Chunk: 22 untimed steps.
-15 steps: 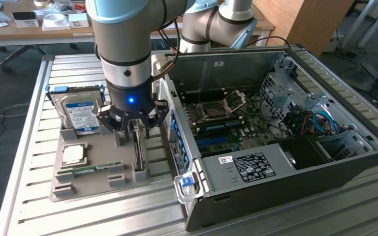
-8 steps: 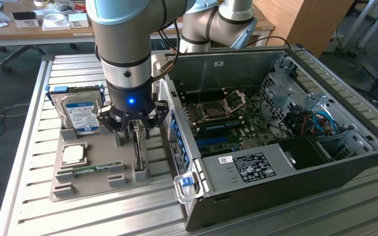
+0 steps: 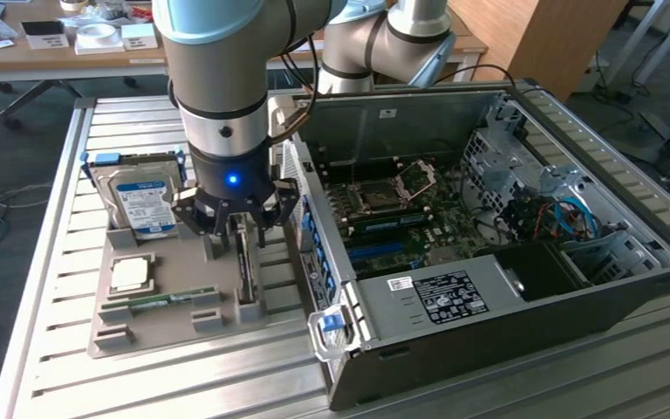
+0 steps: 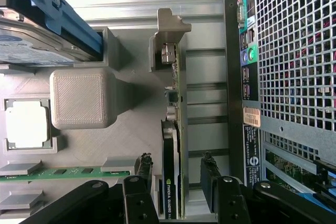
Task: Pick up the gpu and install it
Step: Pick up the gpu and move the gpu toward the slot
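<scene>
The gpu (image 3: 245, 272) stands on its edge in a slot of the grey holder tray (image 3: 160, 336), left of the open computer case (image 3: 487, 236) in the exterior view. My gripper (image 3: 238, 229) hangs straight above the card's nearer part and is open. In the wrist view the gpu (image 4: 172, 145) appears edge-on as a thin dark card with a metal bracket. It runs between the two black fingertips (image 4: 143, 165), one on each side, with a gap to each. Nothing is gripped.
The tray also holds a silver hard drive (image 3: 143, 205) in a blue carrier, a CPU (image 3: 132, 273) and a green RAM stick (image 3: 160, 301). Inside the case lies the motherboard (image 3: 393, 209) with blue slots. The case's rear panel (image 4: 294, 51) stands close beside the card.
</scene>
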Each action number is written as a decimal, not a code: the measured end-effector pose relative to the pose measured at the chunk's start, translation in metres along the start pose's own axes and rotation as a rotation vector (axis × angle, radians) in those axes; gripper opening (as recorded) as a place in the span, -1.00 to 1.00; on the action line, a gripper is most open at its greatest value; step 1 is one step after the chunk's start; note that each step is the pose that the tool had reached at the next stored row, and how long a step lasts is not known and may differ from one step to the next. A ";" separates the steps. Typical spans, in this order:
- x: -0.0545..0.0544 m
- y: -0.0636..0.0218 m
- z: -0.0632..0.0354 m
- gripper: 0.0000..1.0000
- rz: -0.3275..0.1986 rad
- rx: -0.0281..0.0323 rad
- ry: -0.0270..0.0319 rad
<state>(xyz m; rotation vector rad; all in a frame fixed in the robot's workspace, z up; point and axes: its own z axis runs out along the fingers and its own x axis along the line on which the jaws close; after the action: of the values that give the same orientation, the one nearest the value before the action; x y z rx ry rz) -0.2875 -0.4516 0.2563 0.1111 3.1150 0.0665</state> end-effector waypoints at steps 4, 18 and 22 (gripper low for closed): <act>0.000 0.0000 0.0002 0.00 0.000 -0.0001 -0.0001; 0.000 0.0004 0.0077 0.00 0.000 -0.0002 -0.0003; 0.002 0.0023 0.0086 0.00 0.000 0.0000 -0.0001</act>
<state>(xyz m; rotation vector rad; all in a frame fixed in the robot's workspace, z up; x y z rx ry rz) -0.2891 -0.4488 0.2478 0.1113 3.1149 0.0665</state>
